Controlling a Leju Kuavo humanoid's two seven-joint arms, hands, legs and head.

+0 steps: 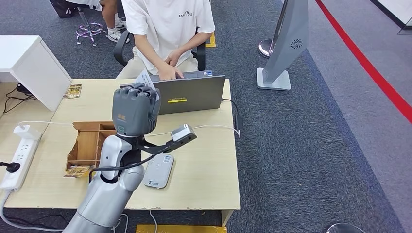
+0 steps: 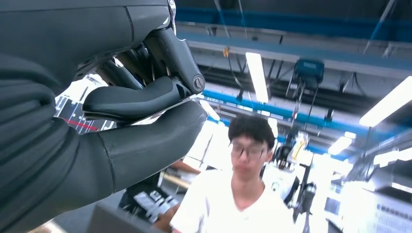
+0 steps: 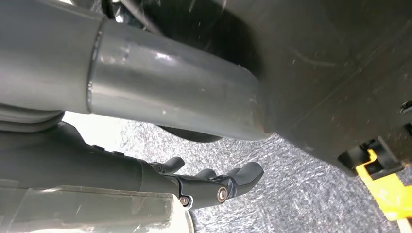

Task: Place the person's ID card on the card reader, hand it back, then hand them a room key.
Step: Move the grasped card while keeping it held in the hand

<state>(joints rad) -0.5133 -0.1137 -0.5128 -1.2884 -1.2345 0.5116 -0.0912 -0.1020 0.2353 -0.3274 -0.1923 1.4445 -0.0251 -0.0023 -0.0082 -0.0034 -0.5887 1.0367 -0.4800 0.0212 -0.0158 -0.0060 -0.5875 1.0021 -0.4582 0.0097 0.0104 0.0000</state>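
Your left hand (image 1: 135,108) sits just left of centre in the head view, raised above the desk (image 1: 204,165) with its fingers curled onto a thin white card (image 1: 145,77) whose edge pokes out past the fingertips toward the person (image 1: 167,29) at the top of the frame. In the left wrist view you can see that card (image 2: 165,108) as a pale sliver pinched between the thumb and the darker fingers (image 2: 131,99). The person's white shirt carries small chest lettering you cannot read at this size. Their hand rests on a grey laptop (image 1: 192,92), which bears a yellow sticker on its lid, text illegible. Lower centre, the grey card reader (image 1: 159,171) lies flat on the desk with a small blue label too fine to read. A wooden compartment tray (image 1: 90,143) stands left of your arm, and a white power strip (image 1: 19,155) lies at the far left. Your right hand (image 3: 214,187) hangs over grey carpet, fingers loosely apart, holding nothing.
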